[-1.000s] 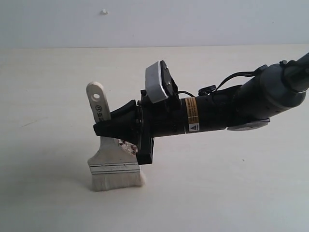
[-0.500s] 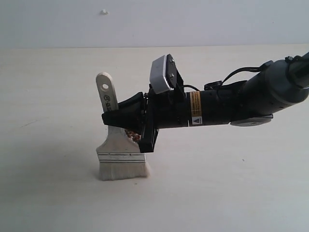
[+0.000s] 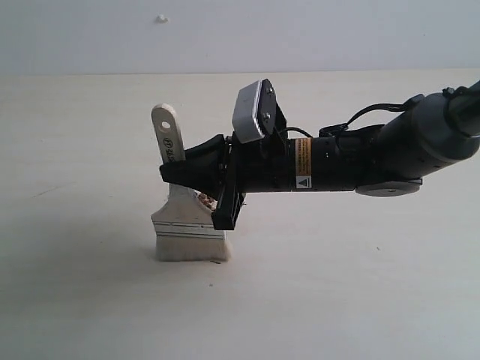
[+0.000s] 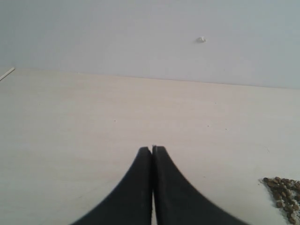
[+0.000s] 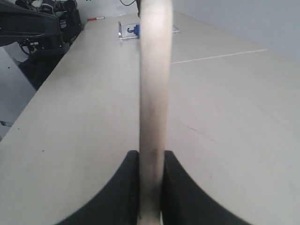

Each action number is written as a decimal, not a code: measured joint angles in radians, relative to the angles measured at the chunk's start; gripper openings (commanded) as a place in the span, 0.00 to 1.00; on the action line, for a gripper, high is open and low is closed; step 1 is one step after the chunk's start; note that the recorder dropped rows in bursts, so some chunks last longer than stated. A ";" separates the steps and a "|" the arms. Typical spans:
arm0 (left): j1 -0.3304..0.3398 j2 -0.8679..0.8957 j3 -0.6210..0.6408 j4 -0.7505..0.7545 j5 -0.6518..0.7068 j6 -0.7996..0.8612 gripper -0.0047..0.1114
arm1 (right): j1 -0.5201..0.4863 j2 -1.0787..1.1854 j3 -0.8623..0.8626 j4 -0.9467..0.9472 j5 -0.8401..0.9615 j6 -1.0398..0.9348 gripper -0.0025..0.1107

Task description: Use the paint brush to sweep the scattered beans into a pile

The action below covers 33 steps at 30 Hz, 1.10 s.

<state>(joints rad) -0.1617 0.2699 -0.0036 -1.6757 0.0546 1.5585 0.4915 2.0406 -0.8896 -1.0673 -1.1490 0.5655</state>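
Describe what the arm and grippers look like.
The right arm is a black tube with a yellow-and-white warning label, a grey rounded joint housing, a looping black cable and a white-faced wrist camera. The right gripper and left gripper both have matte black, curved, tapering fingers.

I see paint brush (image 3: 182,222) upright, left of centre, bristles down; reddish-brown beans (image 3: 203,200) heaped just beside its ferrule.
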 measured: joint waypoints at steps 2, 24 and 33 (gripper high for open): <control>0.000 0.000 0.000 0.000 0.000 0.000 0.04 | 0.000 0.000 0.000 0.005 0.000 -0.018 0.02; 0.000 0.000 0.000 0.000 0.000 0.000 0.04 | 0.000 -0.064 -0.020 -0.057 -0.046 0.083 0.02; 0.000 0.000 0.000 0.000 0.000 0.000 0.04 | 0.000 -0.093 -0.020 -0.249 0.014 0.235 0.02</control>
<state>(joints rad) -0.1617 0.2699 -0.0036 -1.6757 0.0546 1.5585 0.4915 1.9480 -0.9091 -1.3162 -1.1348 0.8009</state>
